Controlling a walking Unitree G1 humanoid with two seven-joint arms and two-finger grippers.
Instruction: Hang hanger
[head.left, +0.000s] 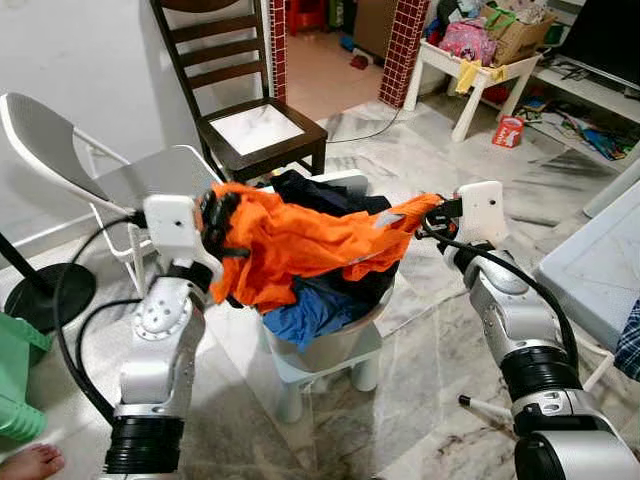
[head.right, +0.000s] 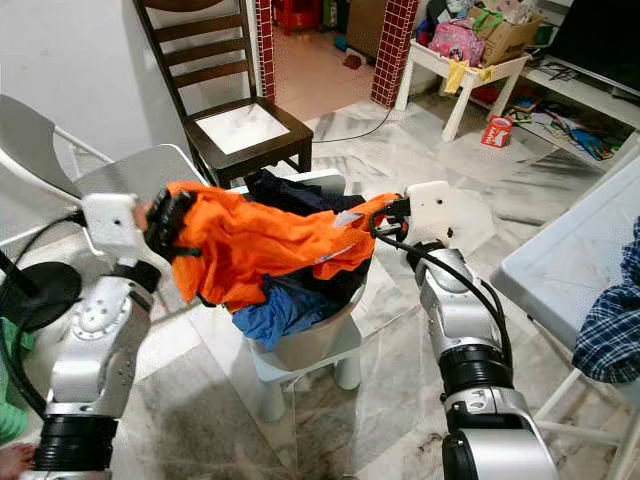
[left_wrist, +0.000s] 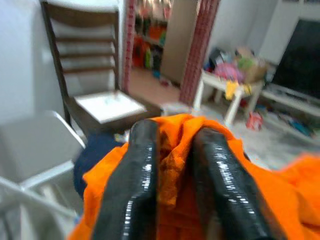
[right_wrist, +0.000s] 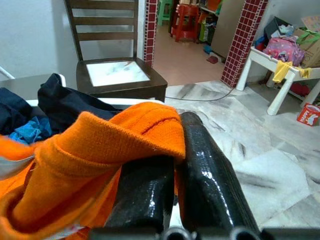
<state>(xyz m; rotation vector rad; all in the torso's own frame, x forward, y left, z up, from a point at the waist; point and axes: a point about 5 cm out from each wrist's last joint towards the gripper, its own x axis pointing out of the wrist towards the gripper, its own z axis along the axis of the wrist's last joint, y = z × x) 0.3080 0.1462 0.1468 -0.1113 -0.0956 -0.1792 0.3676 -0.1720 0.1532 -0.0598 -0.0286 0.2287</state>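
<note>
An orange garment (head.left: 300, 245) is stretched in the air between my two grippers, above a white stool (head.left: 330, 355) piled with dark and blue clothes (head.left: 310, 310). My left gripper (head.left: 215, 225) is shut on its left end, where folds of orange cloth (left_wrist: 172, 150) sit pinched between the black fingers (left_wrist: 132, 185). At the other end my right gripper (head.left: 432, 220) is shut on the orange collar edge (right_wrist: 125, 135). No hanger can be made out.
A dark wooden chair (head.left: 255, 125) stands behind the stool and a grey folding chair (head.left: 110, 170) to its left. A white low table (head.left: 475, 75) with bags is at the back right, a grey table edge (head.left: 600, 265) on the right. A person's bare foot (head.left: 30, 462) is lower left.
</note>
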